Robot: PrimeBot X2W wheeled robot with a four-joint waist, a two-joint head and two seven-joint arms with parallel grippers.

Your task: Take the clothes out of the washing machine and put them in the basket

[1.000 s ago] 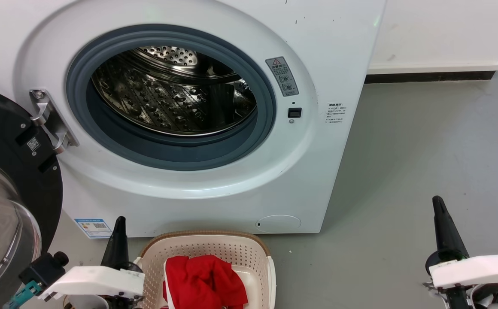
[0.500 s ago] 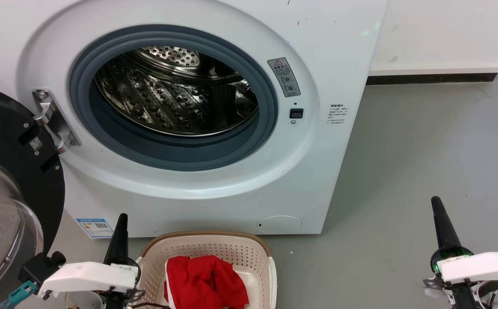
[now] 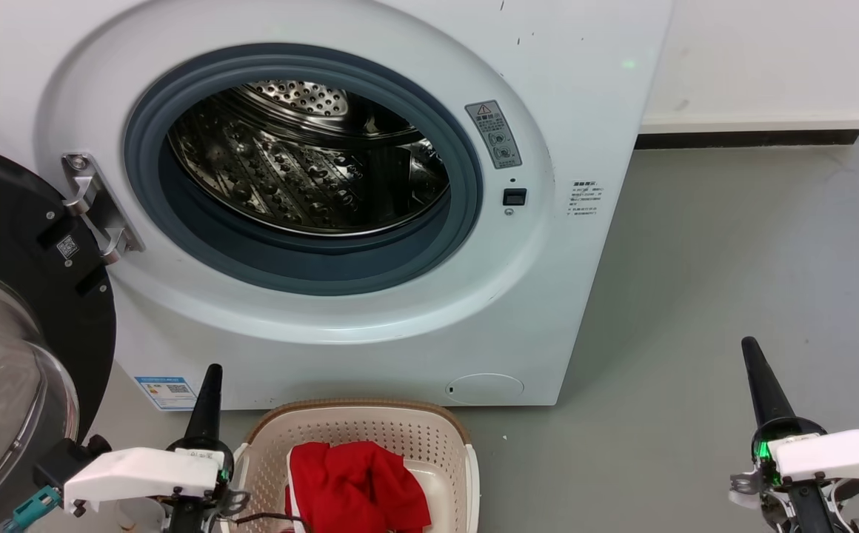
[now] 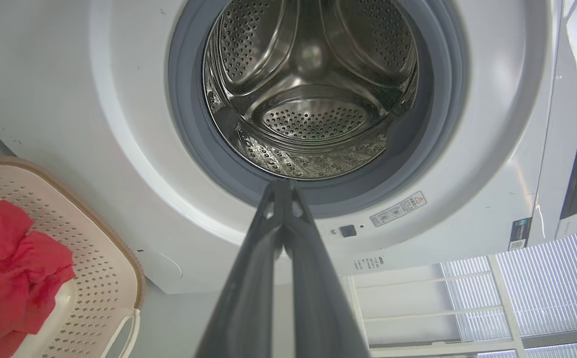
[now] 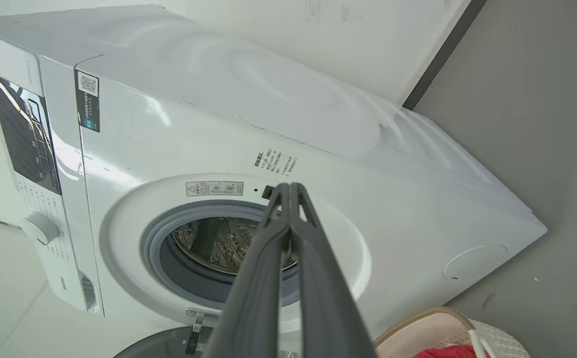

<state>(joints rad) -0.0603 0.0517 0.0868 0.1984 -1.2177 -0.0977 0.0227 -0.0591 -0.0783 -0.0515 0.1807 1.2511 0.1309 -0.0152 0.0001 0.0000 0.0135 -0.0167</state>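
Observation:
The white washing machine (image 3: 548, 244) stands with its black-framed glass door (image 3: 7, 333) swung open to the left. Its steel drum (image 3: 303, 174) shows only bare metal, also seen in the drum (image 4: 308, 94). Red clothes (image 3: 355, 485) lie bunched in the cream basket (image 3: 370, 429) on the floor in front of the machine; they also show as clothes (image 4: 10, 273) in the basket (image 4: 104, 258). My left gripper (image 3: 211, 374) is shut and empty, just left of the basket. My right gripper (image 3: 751, 348) is shut and empty, far right over the floor.
Grey floor (image 3: 733, 259) stretches to the right of the machine up to a white wall with a dark skirting (image 3: 748, 137). The open door blocks the left side. The machine's control panel and knob (image 5: 40, 228) show in the right wrist view.
The head camera has drifted slightly, so the whole scene sits a little to the right. Both grippers stay shut at almost the same places; the clothes in the basket have not moved.

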